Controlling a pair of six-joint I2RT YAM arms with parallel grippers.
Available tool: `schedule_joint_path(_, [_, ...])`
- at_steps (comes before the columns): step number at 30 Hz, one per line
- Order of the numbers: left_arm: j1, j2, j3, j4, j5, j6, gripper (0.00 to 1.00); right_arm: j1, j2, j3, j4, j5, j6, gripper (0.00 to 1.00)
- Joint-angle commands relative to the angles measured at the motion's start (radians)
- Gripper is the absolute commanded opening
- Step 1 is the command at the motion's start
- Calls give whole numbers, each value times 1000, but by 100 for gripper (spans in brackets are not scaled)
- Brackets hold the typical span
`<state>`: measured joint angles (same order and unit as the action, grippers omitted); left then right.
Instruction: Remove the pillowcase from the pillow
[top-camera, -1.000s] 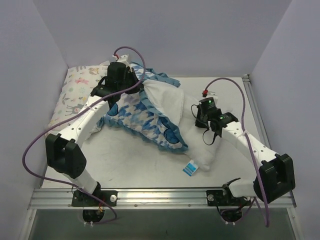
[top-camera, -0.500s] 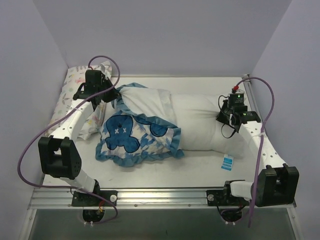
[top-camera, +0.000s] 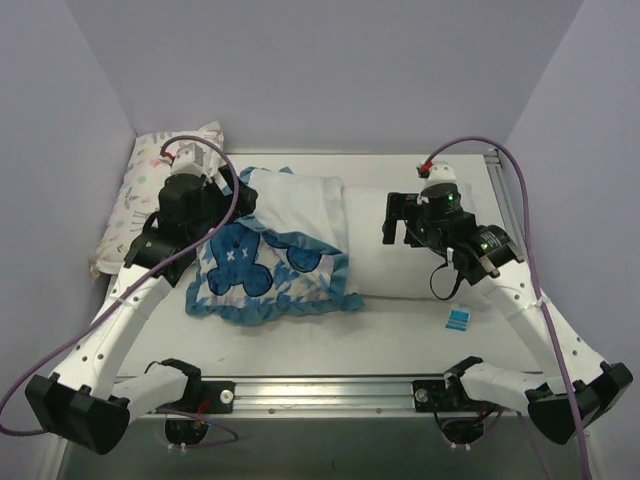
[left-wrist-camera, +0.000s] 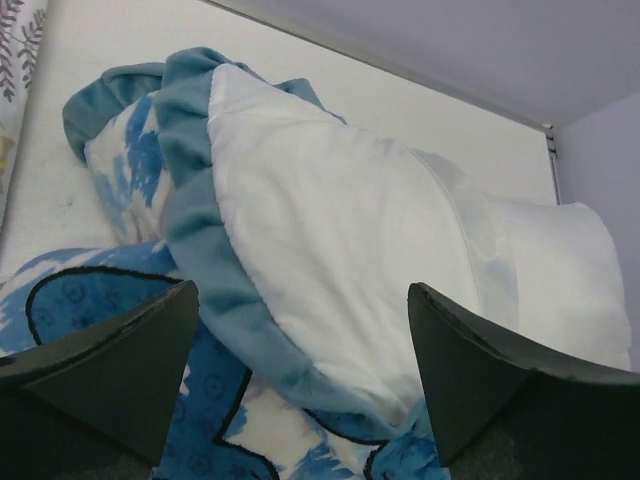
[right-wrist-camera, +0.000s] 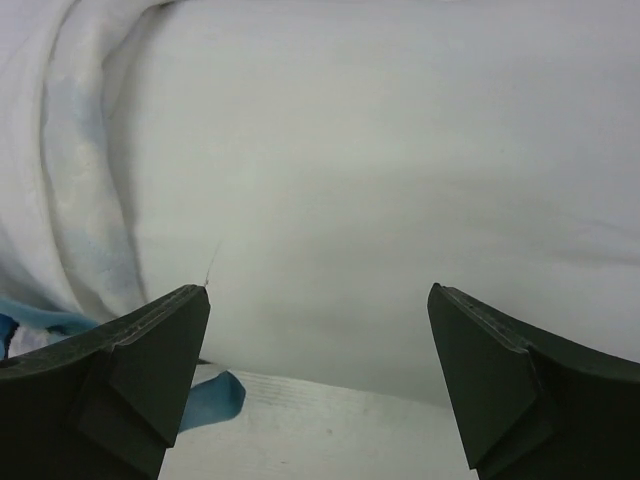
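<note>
Left pincer (left-wrist-camera: 302, 295) and right pincer (right-wrist-camera: 318, 292) have released pillowcase (top-camera: 270, 265) and pillow (top-camera: 390, 275).

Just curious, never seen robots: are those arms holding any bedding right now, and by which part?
Nothing is held. The left end effector and the right end effector both stand open, empty.

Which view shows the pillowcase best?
Top external: nearly the whole pillowcase, bear and ruffled trim, is visible. Left wrist shows its folded-back white inner face, some trim and only part of the print; right wrist catches just a sliver of blue trim.
</note>
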<state>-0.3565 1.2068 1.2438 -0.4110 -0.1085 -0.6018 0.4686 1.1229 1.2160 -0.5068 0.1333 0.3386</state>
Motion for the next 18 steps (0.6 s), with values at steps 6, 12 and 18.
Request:
schedule_joint_path(6, [-45,-256,-392,32,-14,-110,94,104,153,-79,34,-58,-85,100])
schedule_joint_path(12, [-93,-308,-618,159,96,-144,97,100,337,-139,139,-100,-84,100])
schedule_joint_path(18, [-95,-268,-693,287,109,-154,97,76,425,-108,160,-124,-41,45])
